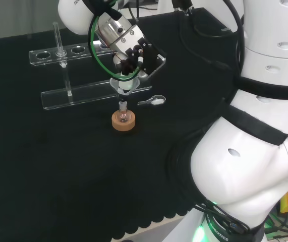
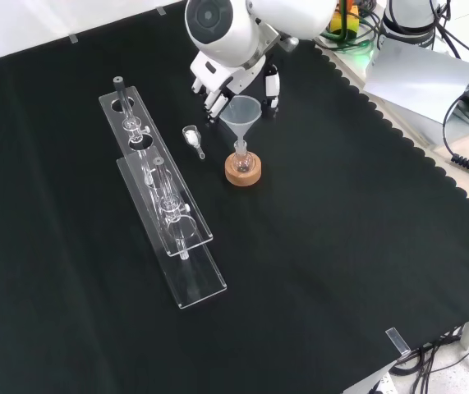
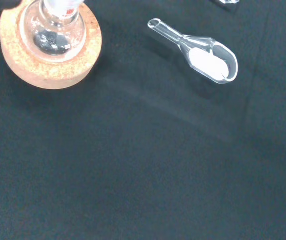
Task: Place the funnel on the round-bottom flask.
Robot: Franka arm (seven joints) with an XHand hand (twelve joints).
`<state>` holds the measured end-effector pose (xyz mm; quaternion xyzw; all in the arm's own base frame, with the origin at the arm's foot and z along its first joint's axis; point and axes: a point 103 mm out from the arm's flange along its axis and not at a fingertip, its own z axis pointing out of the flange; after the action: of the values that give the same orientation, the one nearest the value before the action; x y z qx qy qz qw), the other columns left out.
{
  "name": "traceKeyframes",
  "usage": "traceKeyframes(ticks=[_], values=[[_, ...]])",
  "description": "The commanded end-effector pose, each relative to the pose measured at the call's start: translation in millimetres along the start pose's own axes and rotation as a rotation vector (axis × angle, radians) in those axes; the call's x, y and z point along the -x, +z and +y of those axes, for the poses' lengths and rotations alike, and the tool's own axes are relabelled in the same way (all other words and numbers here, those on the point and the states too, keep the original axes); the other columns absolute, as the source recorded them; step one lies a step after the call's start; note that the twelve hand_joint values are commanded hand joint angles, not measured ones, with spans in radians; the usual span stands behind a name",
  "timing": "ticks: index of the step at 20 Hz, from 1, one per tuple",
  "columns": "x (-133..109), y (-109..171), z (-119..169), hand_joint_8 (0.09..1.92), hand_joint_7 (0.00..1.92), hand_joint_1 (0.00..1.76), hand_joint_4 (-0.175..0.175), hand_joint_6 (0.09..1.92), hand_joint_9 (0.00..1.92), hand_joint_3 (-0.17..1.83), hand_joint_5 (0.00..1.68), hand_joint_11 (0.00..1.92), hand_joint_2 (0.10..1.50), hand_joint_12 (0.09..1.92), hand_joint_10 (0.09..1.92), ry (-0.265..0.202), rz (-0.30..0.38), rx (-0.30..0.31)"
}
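Note:
A clear funnel [image 2: 241, 111] stands upright with its stem in the neck of the small round-bottom flask [image 2: 241, 159], which rests on a cork ring [image 2: 242, 174]. In the head view the funnel [image 1: 124, 84] sits over the flask [image 1: 123, 115] and ring [image 1: 123, 124]. The hand [image 2: 218, 86] hovers just behind the funnel, its fingers [image 2: 213, 102] at one side of the rim and its thumb [image 2: 273, 87] a little off the other side. The fingers look fairly straight, so the hand [image 1: 128, 55] reads as open. The wrist view has the flask [image 3: 52, 30] and cork ring [image 3: 17, 70] close by.
A small glass scoop [image 2: 191, 136] with white powder lies beside the flask, also seen as the scoop [image 3: 203, 55] and scoop [image 1: 153, 101]. A clear test-tube rack [image 2: 164, 205] with glass tubes stretches along the cloth, left of the flask in the front view. The bench edge [image 2: 431, 164] runs at the right.

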<state>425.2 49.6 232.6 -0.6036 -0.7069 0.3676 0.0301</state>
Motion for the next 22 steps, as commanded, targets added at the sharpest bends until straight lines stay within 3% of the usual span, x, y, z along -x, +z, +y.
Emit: traceKeyframes(ticks=[1, 7, 15, 22], values=[[-3.9, -0.2, -0.1, 0.77, 0.54, 0.65, -0.027, 0.65, 0.95, 0.48, 0.45, 0.50, 0.78, 1.27, 0.58, 0.002, -0.008, 0.006], [-2.6, -0.1, -0.4, 0.77, 0.53, 0.65, -0.028, 0.64, 0.94, 0.48, 0.42, 0.50, 0.77, 1.27, 0.58, 0.005, -0.008, -0.002], [-5.4, 4.1, 1.1, 0.78, 0.32, 0.63, -0.030, 0.16, 0.79, 0.48, 0.25, 0.44, 0.70, 1.30, 0.66, -0.003, -0.015, -0.032], [-2.0, 5.1, -2.3, 0.75, 0.24, 0.59, -0.027, 0.09, 0.74, 0.45, 0.19, 0.41, 0.65, 1.31, 0.66, -0.011, -0.006, -0.029]])
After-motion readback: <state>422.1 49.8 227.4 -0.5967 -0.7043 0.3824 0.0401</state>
